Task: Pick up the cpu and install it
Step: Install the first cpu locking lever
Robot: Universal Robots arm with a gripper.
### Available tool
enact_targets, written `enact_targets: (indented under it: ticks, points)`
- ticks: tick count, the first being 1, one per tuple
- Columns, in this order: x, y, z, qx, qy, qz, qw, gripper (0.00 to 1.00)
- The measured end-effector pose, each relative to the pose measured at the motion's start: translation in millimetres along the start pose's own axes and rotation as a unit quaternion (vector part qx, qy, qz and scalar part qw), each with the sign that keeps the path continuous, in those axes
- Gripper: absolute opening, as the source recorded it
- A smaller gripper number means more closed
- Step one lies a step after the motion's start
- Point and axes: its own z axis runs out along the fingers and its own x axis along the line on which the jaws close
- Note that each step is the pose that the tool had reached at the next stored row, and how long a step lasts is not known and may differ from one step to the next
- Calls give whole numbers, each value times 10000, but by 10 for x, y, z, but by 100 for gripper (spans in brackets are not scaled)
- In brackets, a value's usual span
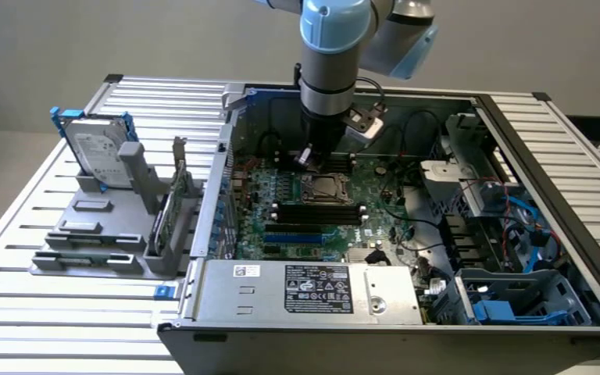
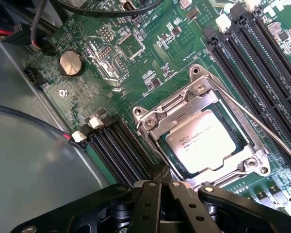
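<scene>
From the exterior view, we are looking at an open computer case (image 1: 576, 234) lying on a slatted table (image 1: 29, 312). The arm is reaching down into it, and its gripper (image 1: 314, 162) is hanging close over the motherboard (image 1: 279, 191), beside the socket (image 1: 324, 187). A hard drive (image 1: 100, 148) is standing in a grey rack (image 1: 91, 234) outside the case, on the exterior view's left. From the wrist view, we are seeing the fingers (image 2: 150, 194) pressed together and pinching nothing. The cpu (image 2: 203, 141) is lying flat in the socket, metal frame around it, just beside the fingertips and near the black memory slots (image 2: 121, 148).
</scene>
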Motion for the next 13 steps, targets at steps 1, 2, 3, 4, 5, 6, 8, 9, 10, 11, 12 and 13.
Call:
enact_targets:
  ticks: [1, 2, 3, 4, 5, 6, 8, 9, 10, 11, 12, 13]
  points:
    - [2, 1, -1, -2, -1, 3, 10000, 11]
    - [3, 3, -2, -3, -2, 7, 10000, 11]
    - [5, 5, -3, -5, -3, 12, 10000, 11]
    - [7, 6, -4, -7, -3, 15, 10000, 11]
    - [9, 7, -5, -8, -4, 19, 10000, 11]
    - [10, 8, -7, -10, -6, 23, 10000, 11]
    - [13, 9, -12, -12, -6, 32, 10000, 11]
    - [15, 9, -18, -13, -6, 36, 10000, 11]
    - [16, 9, -23, -14, -6, 39, 10000, 11]
    - [17, 9, -27, -15, -6, 44, 10000, 11]
    - [18, 9, -31, -16, -6, 48, 10000, 11]
    - [19, 8, -37, -17, -6, 53, 10000, 11]
